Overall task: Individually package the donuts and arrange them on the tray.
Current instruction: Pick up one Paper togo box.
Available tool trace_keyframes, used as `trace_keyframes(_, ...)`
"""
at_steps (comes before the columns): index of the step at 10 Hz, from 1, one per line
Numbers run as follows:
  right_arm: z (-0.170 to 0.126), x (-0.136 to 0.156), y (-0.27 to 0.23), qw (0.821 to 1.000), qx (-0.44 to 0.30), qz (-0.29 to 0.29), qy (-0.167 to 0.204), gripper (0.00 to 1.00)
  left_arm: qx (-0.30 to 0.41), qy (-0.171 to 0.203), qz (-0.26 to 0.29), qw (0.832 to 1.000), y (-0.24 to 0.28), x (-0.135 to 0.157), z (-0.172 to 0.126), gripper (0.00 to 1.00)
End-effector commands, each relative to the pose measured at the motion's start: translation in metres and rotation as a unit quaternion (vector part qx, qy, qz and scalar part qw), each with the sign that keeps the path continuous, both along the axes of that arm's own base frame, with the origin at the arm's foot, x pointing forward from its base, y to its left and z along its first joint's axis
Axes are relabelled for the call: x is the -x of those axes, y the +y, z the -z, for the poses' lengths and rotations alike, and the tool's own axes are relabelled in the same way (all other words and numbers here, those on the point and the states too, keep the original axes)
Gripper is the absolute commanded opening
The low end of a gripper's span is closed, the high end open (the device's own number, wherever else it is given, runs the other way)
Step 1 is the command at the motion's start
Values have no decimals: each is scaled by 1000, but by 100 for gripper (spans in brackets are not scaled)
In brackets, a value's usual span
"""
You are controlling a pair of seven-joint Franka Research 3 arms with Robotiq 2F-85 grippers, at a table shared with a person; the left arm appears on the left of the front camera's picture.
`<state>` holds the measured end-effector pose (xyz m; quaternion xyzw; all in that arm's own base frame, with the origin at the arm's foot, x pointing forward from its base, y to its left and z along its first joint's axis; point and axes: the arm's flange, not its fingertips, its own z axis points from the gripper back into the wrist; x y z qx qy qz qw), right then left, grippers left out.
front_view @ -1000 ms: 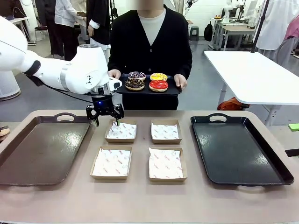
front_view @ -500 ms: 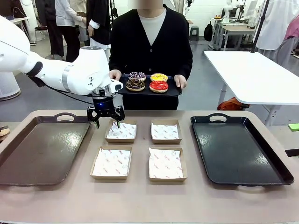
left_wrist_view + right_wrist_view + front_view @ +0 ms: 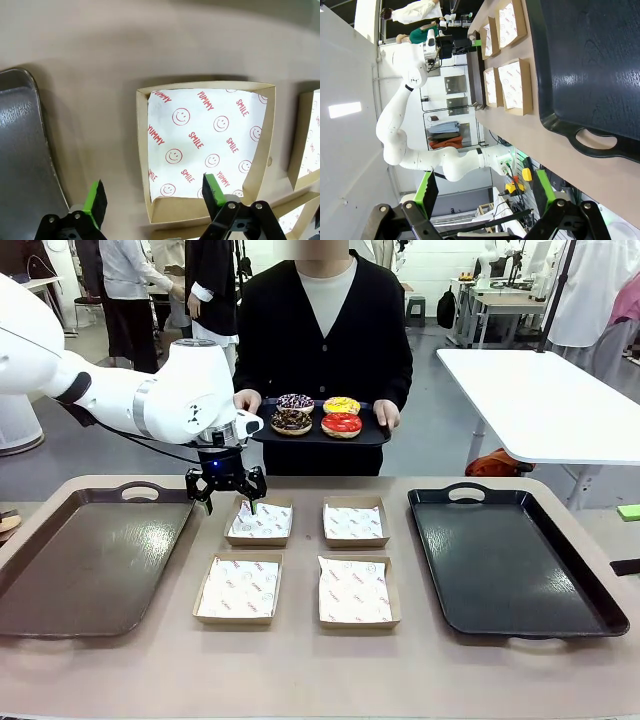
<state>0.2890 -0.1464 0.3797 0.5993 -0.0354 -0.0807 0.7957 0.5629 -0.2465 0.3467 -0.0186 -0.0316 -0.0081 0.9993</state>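
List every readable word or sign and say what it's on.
"YUMMY": red, repeated on the white liner paper in the cardboard box.
"SMILE": same paper, repeated.
Smiley faces: same paper.
Other boxes' liners: print too small to read.

The glossy white arm [image 3: 150,400] had rounded joints, a thin black cable [image 3: 150,444] and a black left gripper [image 3: 228,500] with green pads [image 3: 94,201].

My left arm [image 3: 185,400] covers the left end of the person's small tray [image 3: 368,433] and part of the hand [image 3: 246,399] there. The brown tray [image 3: 90,560] is cut by the front view's left edge, the black tray [image 3: 590,60] by my right wrist view's right edge.
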Motion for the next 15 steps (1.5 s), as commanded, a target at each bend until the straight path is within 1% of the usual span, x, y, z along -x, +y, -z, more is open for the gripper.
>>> trace_keyframes(1, 0, 0, 0, 1000, -3, -1, -2, 100, 3, -2, 0, 1000, 0, -1, -1, 100)
trace_keyframes(2, 0, 0, 0, 1000, -3, -1, -2, 100, 0, 0, 0, 1000, 0, 0, 0, 100)
trace_keyframes(4, 0, 0, 0, 1000, -3, -1, -2, 100, -8, -5, 22, 1000, 3, -6, 2, 100)
trace_keyframes(8, 0, 0, 0, 1000, -3, -1, -2, 100, -2, -11, 31, 999, 3, -15, 13, 100)
trace_keyframes(10, 0, 0, 0, 1000, -3, -1, -2, 100, -13, -17, 38, 999, -1, -21, 20, 100)
trace_keyframes(11, 0, 0, 0, 1000, -3, -1, -2, 100, -17, -28, 46, 998, -3, -21, 21, 49)
trace_keyframes(12, 0, 0, 0, 1000, -3, -1, -2, 100, -22, -28, 46, 998, -4, -21, 21, 41)
trace_keyframes(13, 0, 0, 0, 1000, -3, -1, -2, 100, -23, -26, 45, 998, -4, -21, 22, 0)
trace_keyframes(14, 0, 0, 0, 1000, -3, -1, -2, 100, -23, -26, 45, 998, -4, -22, 22, 0)
trace_keyframes(15, 0, 0, 0, 1000, -3, -1, -2, 100, -23, -26, 43, 998, -3, -22, 22, 26)
